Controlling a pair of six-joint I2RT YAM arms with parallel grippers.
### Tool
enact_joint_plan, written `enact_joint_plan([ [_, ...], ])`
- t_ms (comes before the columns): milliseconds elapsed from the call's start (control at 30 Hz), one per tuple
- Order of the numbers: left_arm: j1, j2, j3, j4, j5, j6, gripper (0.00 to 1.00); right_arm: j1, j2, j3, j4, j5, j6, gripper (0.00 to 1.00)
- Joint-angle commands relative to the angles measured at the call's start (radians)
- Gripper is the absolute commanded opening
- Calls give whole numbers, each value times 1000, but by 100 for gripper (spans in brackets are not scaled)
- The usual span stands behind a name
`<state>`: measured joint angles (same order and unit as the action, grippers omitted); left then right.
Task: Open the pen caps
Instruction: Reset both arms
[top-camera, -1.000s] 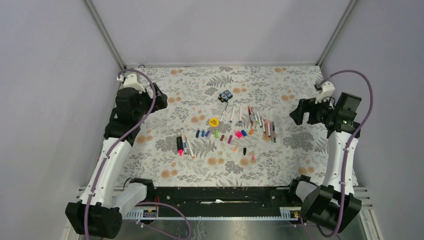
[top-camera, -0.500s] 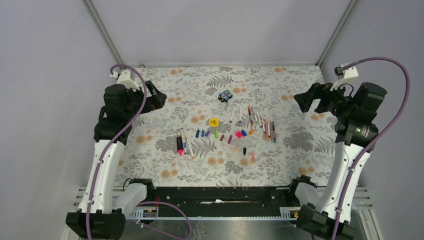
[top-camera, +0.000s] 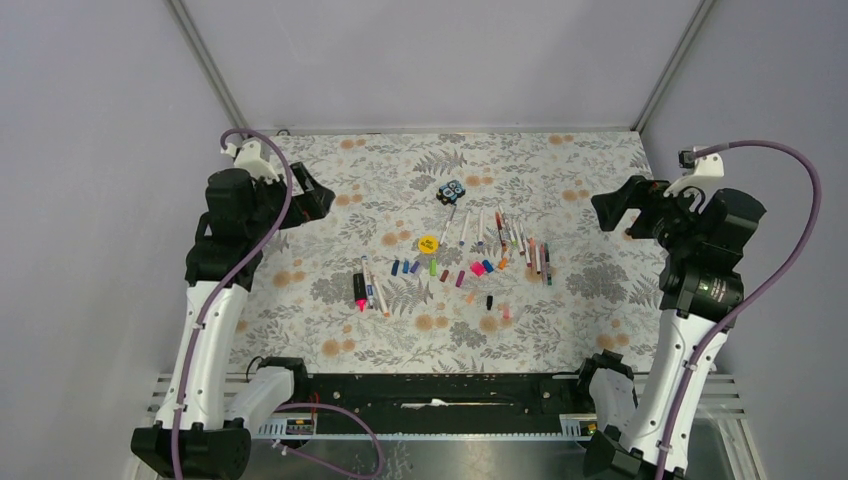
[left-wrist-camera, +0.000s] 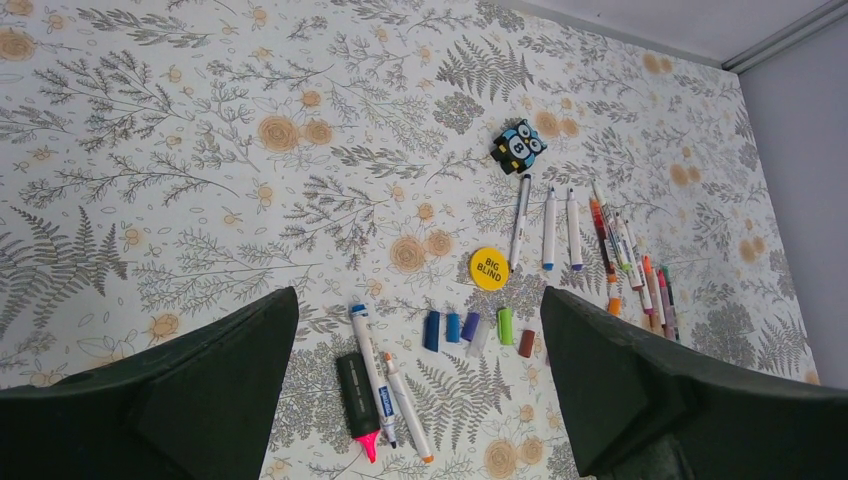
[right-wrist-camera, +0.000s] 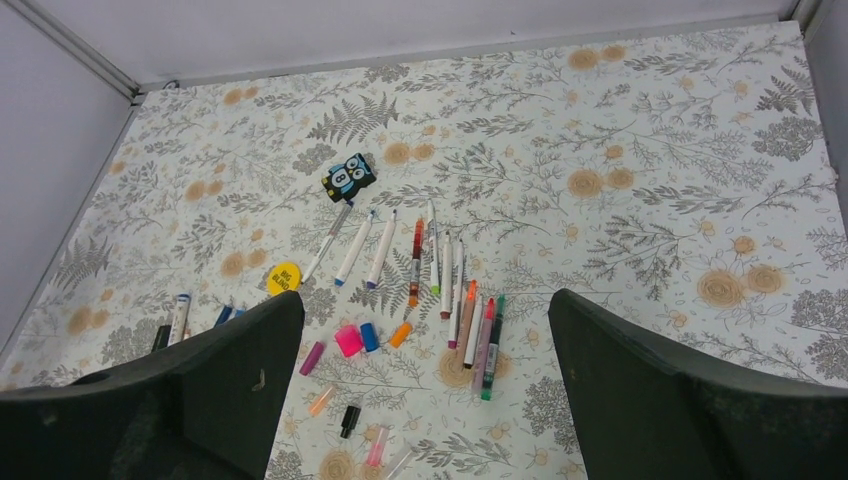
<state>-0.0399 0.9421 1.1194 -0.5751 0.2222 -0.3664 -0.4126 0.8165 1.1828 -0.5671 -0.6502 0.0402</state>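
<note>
Jaws wide; slim pens (left-wrist-camera: 548, 226), stubby caps (left-wrist-camera: 505, 326)

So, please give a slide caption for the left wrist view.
Open left gripper above pens, loose caps and a yellow disc.

The left arm (top-camera: 207, 325) and the right arm (top-camera: 678, 345) are standing tall at the sides. The left hand (top-camera: 312, 197) and the right hand (top-camera: 612, 206) are hanging wide open, holding nothing.
</note>
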Motion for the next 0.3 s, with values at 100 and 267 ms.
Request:
enact_joint_plan([
  [100, 5, -34, 40, 21, 2, 10, 99, -2, -18, -33, 61, 37, 53, 100],
  [267, 5, -38, 22, 22, -13, 17, 99, -2, -24, -76, 80, 33, 58, 100],
])
